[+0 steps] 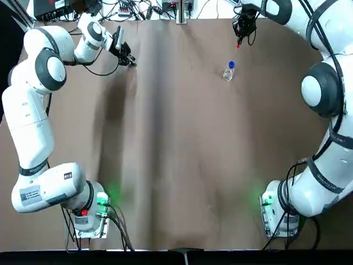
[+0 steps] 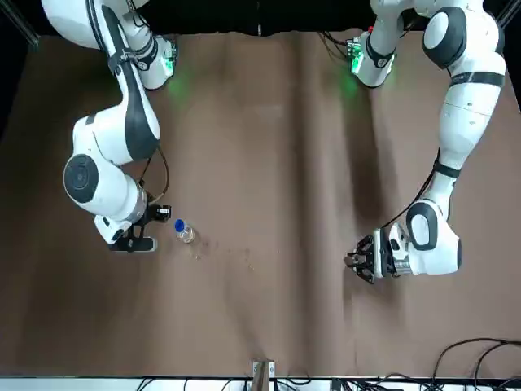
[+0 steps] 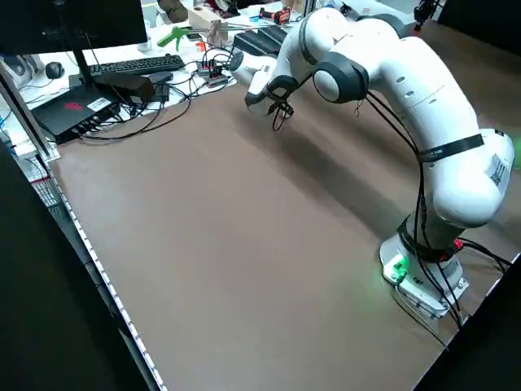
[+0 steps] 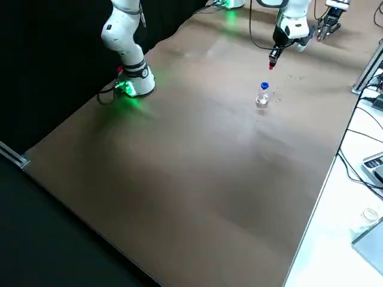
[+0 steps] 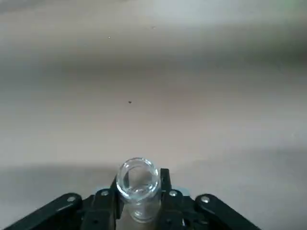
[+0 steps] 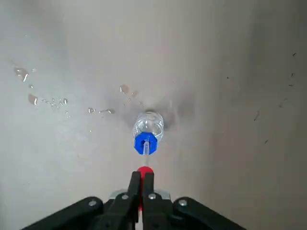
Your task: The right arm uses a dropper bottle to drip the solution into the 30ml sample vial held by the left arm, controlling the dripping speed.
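R end effector [image 6: 143, 173] is closed w/ the red dropper bulb [image 6: 145, 169] pinched btwn its two fingers; that grip likely serves to work the bulb, b/c squeeze there sets drip speed. From the bulb the clear dropper tube [image 6: 146, 159] reaches away from the fingers to the blue collar [image 6: 146, 143] of the dropper bottle [image 6: 149, 124], which stands upright on the bench [image 2: 269, 318] just beyond & below the R end effector. Can't tell if the tip is in the neck or just over it. Bottle standing free, prob. so the arm need only carry the dropper. Small droplets [image 6: 32, 99] lie on the bench beyond the bottle, some near it, some farther off. L end effector [image 5: 140, 177] is gripping the 30ml sample vial [image 5: 145, 211] btwn its fingers, open mouth left uncovered, presumably so drops can get in; it's well apart from the R end effector, across the bench on the robot's left. Step in hand looks like drawing or lining up the dropper, early-ish; vial & tip must then meet, mouth under tip, w/ a light, slow squeeze. Risk: too hard a pinch = a squirt, or drips missing the narrow mouth.
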Robot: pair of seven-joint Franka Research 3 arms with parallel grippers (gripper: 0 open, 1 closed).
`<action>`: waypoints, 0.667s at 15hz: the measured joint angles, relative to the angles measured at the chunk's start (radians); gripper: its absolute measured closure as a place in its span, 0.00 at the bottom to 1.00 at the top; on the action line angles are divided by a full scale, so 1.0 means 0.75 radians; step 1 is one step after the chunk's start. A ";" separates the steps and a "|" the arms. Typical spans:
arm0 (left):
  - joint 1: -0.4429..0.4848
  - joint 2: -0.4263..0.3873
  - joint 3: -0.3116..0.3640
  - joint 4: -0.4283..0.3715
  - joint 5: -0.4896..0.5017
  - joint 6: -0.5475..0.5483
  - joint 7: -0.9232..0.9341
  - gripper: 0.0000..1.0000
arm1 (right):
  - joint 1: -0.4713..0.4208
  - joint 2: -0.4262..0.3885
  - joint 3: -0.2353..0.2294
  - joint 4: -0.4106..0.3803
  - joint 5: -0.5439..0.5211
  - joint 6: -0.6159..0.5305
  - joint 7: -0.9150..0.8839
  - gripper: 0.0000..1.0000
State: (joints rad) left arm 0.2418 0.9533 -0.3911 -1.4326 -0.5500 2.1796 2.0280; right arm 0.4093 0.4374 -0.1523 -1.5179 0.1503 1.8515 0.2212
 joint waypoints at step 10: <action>-0.001 0.000 0.009 0.007 0.000 0.025 0.000 0.33 | 0.014 0.018 0.004 0.000 0.000 -0.001 -0.002 0.96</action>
State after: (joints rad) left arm 0.2412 0.9533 -0.3844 -1.4276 -0.5500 2.1980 2.0281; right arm 0.4197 0.4511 -0.1495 -1.5179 0.1501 1.8505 0.2196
